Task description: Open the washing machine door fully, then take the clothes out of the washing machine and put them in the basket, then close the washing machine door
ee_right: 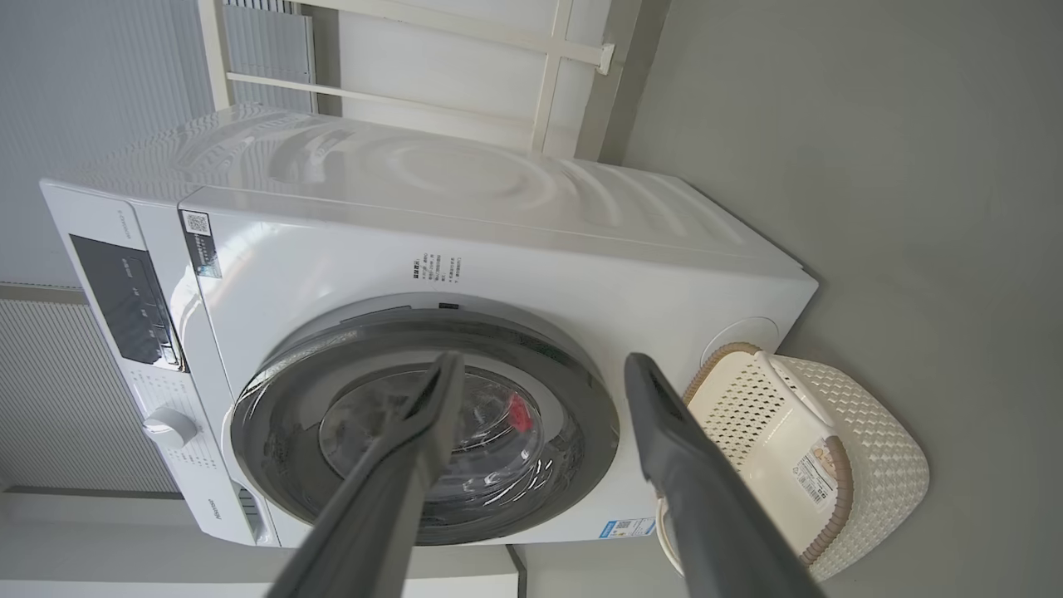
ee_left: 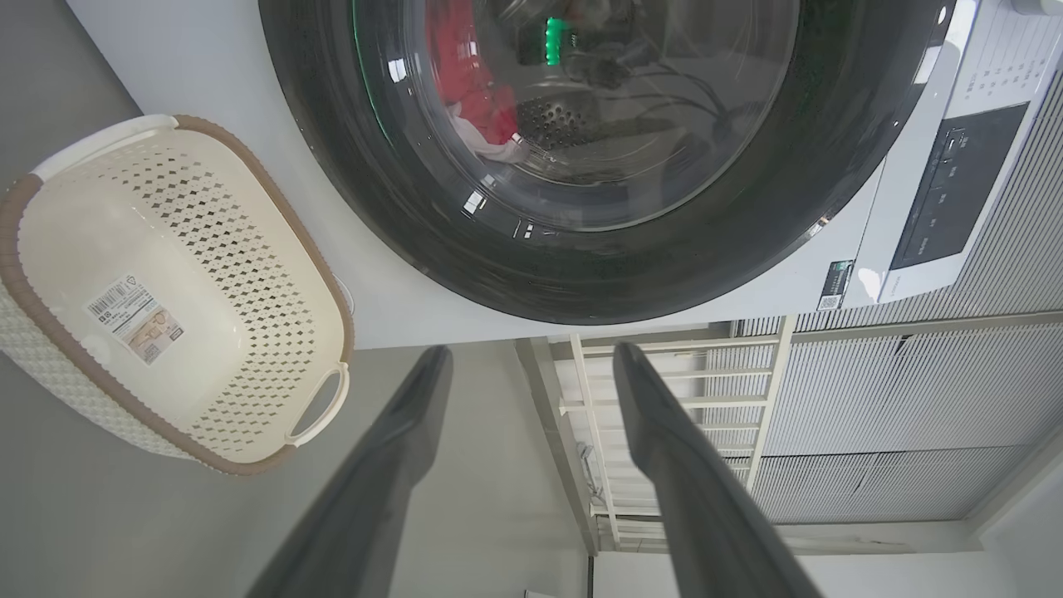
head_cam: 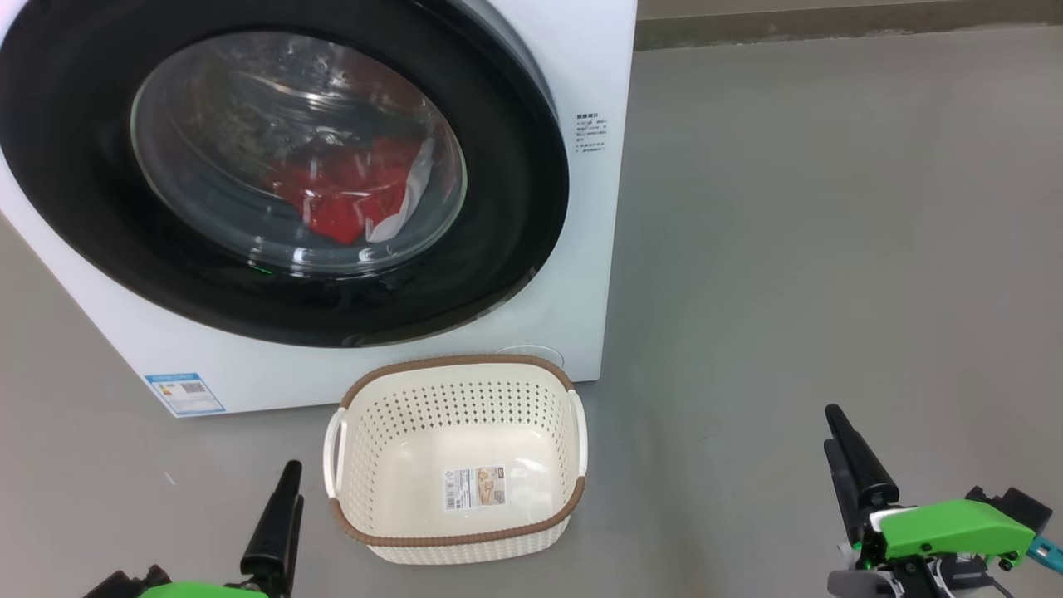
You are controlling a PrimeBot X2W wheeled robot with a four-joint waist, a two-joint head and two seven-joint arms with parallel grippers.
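Observation:
The washing machine (head_cam: pixel 581 66) stands white at the upper left, and its door (head_cam: pixel 515 249), black-rimmed with a bulging glass window, stands slightly ajar. Red clothes (head_cam: pixel 349 191) with a white edge show through the glass inside the drum. The cream basket (head_cam: pixel 455 372) sits on the floor right in front of the machine, holding nothing but a sticker. My left gripper (head_cam: pixel 286 477) is low at the left, short of the basket, open with nothing between its fingers (ee_left: pixel 390 465). At the lower right my right gripper (head_cam: pixel 833 428) is open and holds nothing, well clear of the machine.
Grey floor (head_cam: pixel 830 208) stretches wide to the right of the machine. A dark skirting (head_cam: pixel 830 29) runs along the back wall. A white railing (ee_left: pixel 664 390) stands beside the machine. The dark control panel (ee_right: pixel 124 299) and a knob (ee_right: pixel 169 426) sit at the machine's top.

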